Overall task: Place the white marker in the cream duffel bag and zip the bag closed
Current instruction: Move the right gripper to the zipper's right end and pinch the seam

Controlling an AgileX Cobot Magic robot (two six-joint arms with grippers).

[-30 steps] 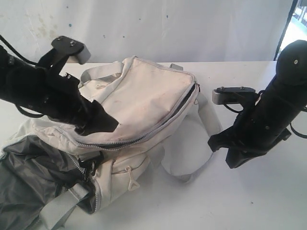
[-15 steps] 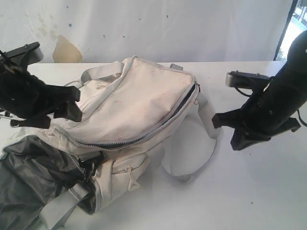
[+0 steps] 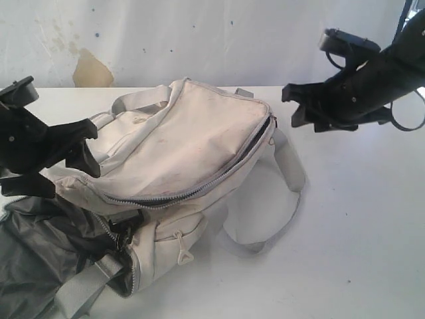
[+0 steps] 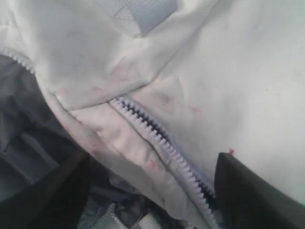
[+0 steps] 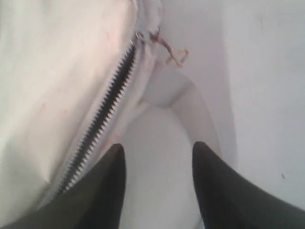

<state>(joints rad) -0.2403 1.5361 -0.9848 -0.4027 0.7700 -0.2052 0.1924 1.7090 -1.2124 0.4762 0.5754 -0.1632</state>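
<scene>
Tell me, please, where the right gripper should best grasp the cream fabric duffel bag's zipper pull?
Probably the small looped cord pull hanging from the slider at the end of the cream fabric duffel bag. It lies loose beyond the zipper teeth, so the right gripper, jaws open, could come from that end and pinch across it.

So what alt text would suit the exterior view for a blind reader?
A cream duffel bag lies on a white table, dark grey lining spilling out at its lower-left end. Two black robot grippers hover open, the left gripper at the bag's left end, the right gripper raised above its right end.
</scene>
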